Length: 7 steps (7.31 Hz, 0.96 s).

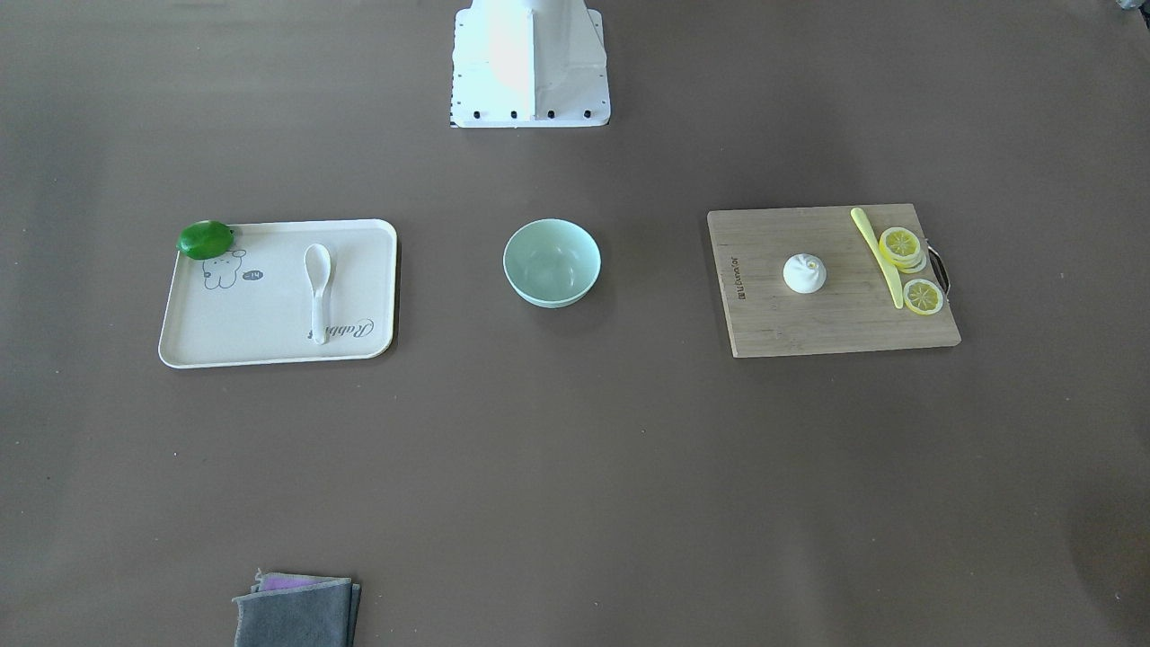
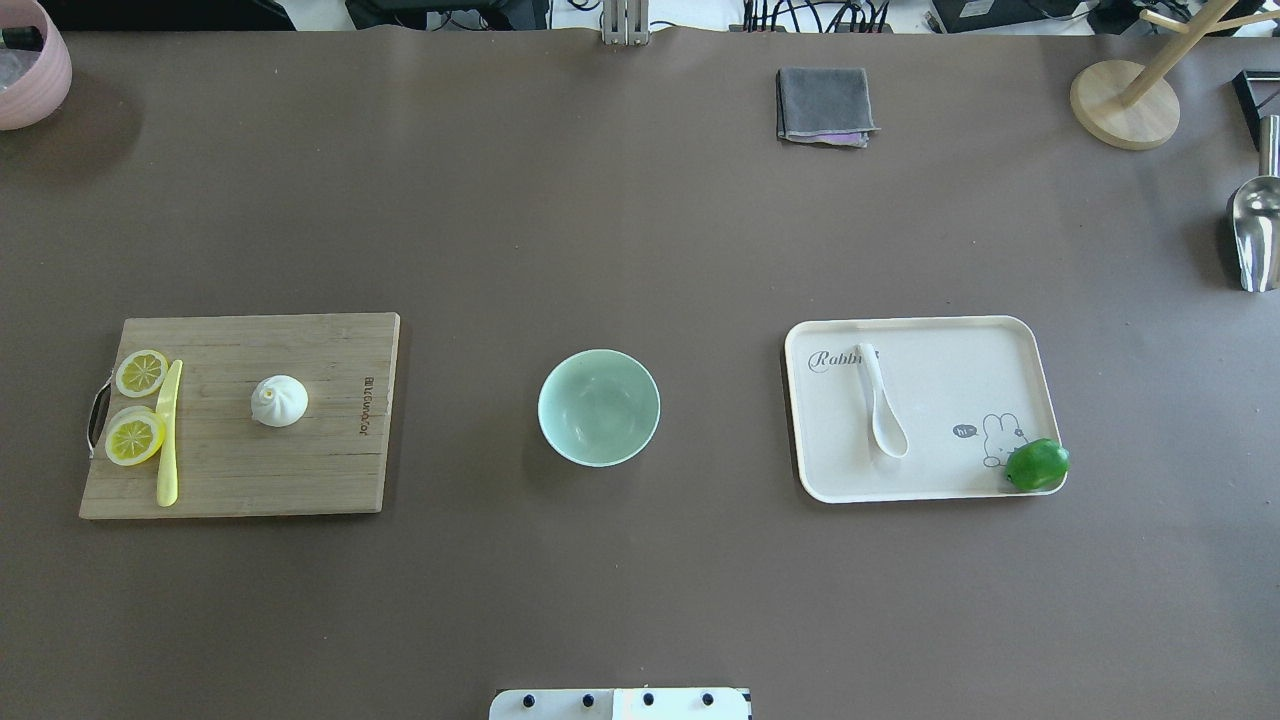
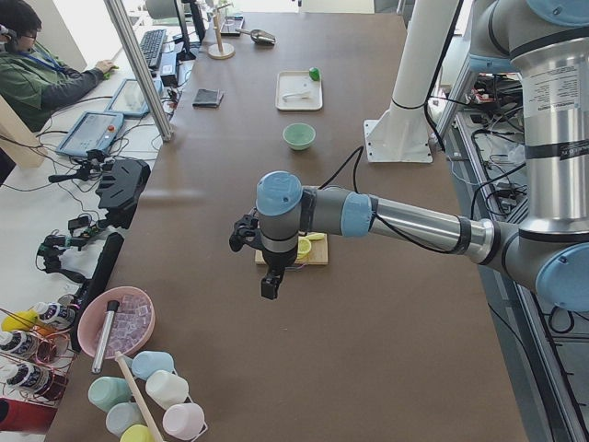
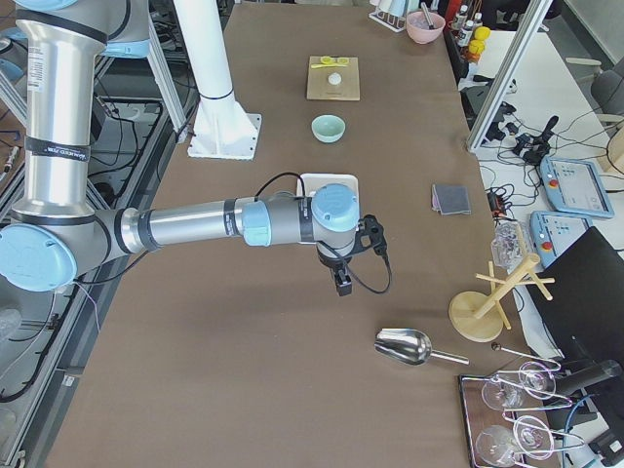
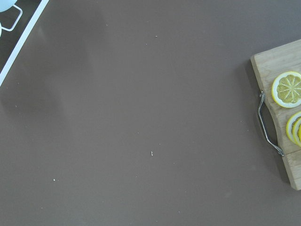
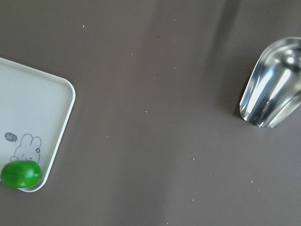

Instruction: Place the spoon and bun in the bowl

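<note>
The white spoon (image 2: 882,405) lies on a cream tray (image 2: 1005,345), scoop towards the robot; it also shows in the front view (image 1: 317,288). The white pleated bun (image 2: 279,401) sits on a wooden cutting board (image 2: 300,470). The empty mint-green bowl (image 2: 599,407) stands between them at the table's middle. The left gripper (image 3: 270,287) hangs high above the table by the board's handle end. The right gripper (image 4: 343,285) hangs high beyond the tray's outer side. Both show only in the side views, so I cannot tell whether they are open or shut.
A pale-yellow knife (image 2: 168,435) and lemon slices (image 2: 136,437) lie on the board's left part. A green lime (image 2: 1037,465) sits on the tray's corner. A folded grey cloth (image 2: 823,104), a metal scoop (image 2: 1255,230) and a wooden stand (image 2: 1124,105) are at the far side.
</note>
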Each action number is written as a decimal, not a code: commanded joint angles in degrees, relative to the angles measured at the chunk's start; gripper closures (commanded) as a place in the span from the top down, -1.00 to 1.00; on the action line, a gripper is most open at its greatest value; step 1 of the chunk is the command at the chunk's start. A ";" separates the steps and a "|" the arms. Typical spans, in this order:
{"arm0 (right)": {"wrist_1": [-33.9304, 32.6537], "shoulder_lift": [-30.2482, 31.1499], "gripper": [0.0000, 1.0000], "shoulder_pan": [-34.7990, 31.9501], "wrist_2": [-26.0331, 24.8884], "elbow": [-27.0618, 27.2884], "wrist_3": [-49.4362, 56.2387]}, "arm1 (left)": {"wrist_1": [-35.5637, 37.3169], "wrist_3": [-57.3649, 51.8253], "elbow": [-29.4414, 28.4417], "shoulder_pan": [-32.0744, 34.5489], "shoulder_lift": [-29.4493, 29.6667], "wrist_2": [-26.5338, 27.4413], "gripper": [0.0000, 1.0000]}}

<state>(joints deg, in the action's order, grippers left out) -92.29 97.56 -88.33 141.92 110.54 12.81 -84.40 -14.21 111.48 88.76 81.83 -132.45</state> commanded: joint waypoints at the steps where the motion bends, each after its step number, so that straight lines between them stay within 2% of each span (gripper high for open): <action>1: 0.00 -2.09 1.00 1.14 0.11 7.03 -0.50 | -11.51 0.50 -4.13 0.09 4.19 -0.17 0.96; 3: 0.09 -4.99 1.00 7.52 1.43 7.23 -5.56 | -17.08 -0.03 -5.04 0.09 1.59 -5.34 0.96; 4: 0.09 -9.44 1.00 12.61 0.73 7.40 -16.57 | -23.47 2.76 -5.91 -0.25 0.62 -6.32 0.96; 5: 0.09 -13.67 1.00 19.27 -2.84 7.49 -27.47 | -26.14 9.48 -6.18 -2.52 1.13 -6.50 0.96; 6: 0.09 -16.41 1.00 26.91 -11.32 8.71 -35.84 | -29.04 15.47 -6.19 -7.41 1.49 -6.77 0.96; 7: 3.48 -17.82 1.00 34.47 -20.89 9.94 -45.06 | -32.55 23.45 -6.27 -12.16 3.32 -5.99 0.96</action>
<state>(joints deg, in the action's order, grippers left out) -91.43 82.44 -63.32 131.73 119.09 -20.53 -112.69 0.26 105.35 82.13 83.61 -138.85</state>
